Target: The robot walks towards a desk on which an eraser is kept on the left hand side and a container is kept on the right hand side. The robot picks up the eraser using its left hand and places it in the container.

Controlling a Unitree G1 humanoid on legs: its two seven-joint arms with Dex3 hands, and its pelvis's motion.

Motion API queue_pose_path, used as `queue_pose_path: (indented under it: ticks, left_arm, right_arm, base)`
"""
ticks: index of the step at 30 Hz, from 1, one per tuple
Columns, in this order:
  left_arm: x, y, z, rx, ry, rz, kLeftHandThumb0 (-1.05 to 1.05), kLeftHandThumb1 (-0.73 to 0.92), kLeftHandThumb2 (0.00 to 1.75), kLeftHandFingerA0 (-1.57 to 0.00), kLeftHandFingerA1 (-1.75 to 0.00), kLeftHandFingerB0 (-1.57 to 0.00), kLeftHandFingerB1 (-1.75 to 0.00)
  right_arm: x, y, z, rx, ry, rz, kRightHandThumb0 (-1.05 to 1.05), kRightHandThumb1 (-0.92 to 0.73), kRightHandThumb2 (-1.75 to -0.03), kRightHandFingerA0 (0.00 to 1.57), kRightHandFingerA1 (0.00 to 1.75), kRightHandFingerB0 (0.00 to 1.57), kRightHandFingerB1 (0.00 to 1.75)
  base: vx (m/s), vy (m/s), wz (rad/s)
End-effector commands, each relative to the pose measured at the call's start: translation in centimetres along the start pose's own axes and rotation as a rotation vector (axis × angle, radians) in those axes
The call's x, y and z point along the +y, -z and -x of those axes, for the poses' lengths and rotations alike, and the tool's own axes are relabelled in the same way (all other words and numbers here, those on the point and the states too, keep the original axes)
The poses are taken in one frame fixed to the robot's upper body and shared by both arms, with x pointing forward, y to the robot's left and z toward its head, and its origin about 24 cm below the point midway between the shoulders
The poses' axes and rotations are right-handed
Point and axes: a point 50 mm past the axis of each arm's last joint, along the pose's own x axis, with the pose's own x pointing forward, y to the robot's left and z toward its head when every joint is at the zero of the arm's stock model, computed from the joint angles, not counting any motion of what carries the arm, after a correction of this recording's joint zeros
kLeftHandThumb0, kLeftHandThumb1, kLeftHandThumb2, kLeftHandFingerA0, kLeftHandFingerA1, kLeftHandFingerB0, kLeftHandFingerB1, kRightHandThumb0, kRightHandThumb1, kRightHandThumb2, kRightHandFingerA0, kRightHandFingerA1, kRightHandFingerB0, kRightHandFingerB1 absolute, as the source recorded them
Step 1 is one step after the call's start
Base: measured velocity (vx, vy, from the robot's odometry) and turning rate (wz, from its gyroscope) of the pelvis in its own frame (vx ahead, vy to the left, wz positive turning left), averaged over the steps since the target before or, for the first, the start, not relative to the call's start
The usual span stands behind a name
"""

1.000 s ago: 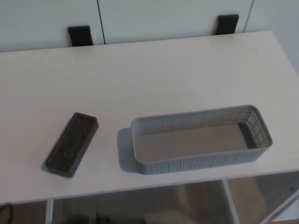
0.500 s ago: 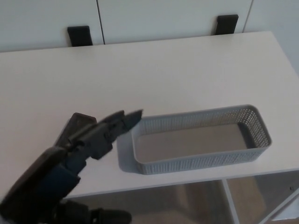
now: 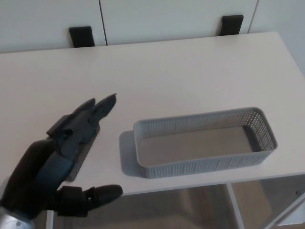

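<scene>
The robot's left hand [image 3: 66, 157] hovers over the near left part of the white desk [image 3: 190, 76], its two fingers [image 3: 97, 107] stretched forward and its thumb [image 3: 90, 196] splayed low toward the near edge, spread wide with nothing between them. The dark eraser [image 3: 82, 155] lies directly beneath the hand, so only a sliver of it shows by the palm, flat on the desk and angled away from the robot. The grey perforated container [image 3: 205, 167] sits empty to the right, its near left corner close to the eraser but apart from it. The right hand is out of frame. The step in hand appears to be the reach before the grasp, and nothing has been lifted. To do it well, the hand would probably need to come down with fingers along one long side of the eraser and thumb along the other, square to its slanted axis, since a skewed closing could spin the low block or push it off the near edge. Staying clear of the container's wall on the way down would keep the basket from sliding.
</scene>
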Motion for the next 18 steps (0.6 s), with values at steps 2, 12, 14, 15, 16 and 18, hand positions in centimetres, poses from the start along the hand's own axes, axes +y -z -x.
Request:
queue_pose_path:
  ticks: [2, 12, 14, 15, 16, 18]
  left_arm:
    - [0.7, 4.6, 0.1, 0.258, -0.244, -0.32, -0.54, 0.44, 0.63, 0.0, -0.17, 0.0, -0.1]
    - [0.5, 7.4, 0.2, 0.339, -0.27, -0.388, -0.49, 0.41, 0.64, 0.0, -0.26, 0.0, -0.17]
    - [0.5, 7.7, 0.2, 0.343, -0.273, -0.414, -0.5, 0.42, 0.64, 0.0, -0.27, 0.0, -0.18]
    - [0.5, 7.9, 0.2, 0.349, -0.271, -0.428, -0.49, 0.43, 0.64, 0.0, -0.26, 0.0, -0.18]
    - [0.6, 8.1, 0.2, 0.351, -0.271, -0.431, -0.47, 0.44, 0.64, 0.0, -0.25, -0.01, -0.2]
    - [0.5, 8.4, 0.2, 0.359, -0.27, -0.444, -0.47, 0.43, 0.64, 0.0, -0.26, -0.01, -0.22]
  right_arm:
    - [-0.7, -0.2, 0.1, -0.006, -0.018, 0.049, -0.24, -0.51, -0.93, 0.38, 0.61, 0.16, 0.49]
    - [-0.6, -0.2, 0.1, 0.002, -0.038, 0.083, -0.24, -0.49, -0.92, 0.38, 0.62, 0.17, 0.49]
    - [-0.6, -0.2, 0.0, 0.001, -0.038, 0.087, -0.29, -0.69, -0.61, 0.45, 0.49, 0.29, 0.36]
    - [-0.6, -0.3, 0.1, 0.001, -0.041, 0.092, -0.29, -0.7, -0.61, 0.45, 0.49, 0.29, 0.36]
    - [-0.5, -0.3, 0.1, -0.002, -0.044, 0.091, -0.24, -0.5, -0.93, 0.38, 0.61, 0.17, 0.49]
    - [-0.5, -0.4, 0.2, -0.003, -0.051, 0.105, -0.3, -0.7, -0.61, 0.45, 0.49, 0.29, 0.35]
  base:
    - [0.0, 0.0, 0.0]
    - [0.0, 0.0, 0.0]
    - [0.0, 0.0, 0.0]
    - [0.0, 0.0, 0.0]
    - [0.0, 0.0, 0.0]
    - [0.0, 0.0, 0.0]
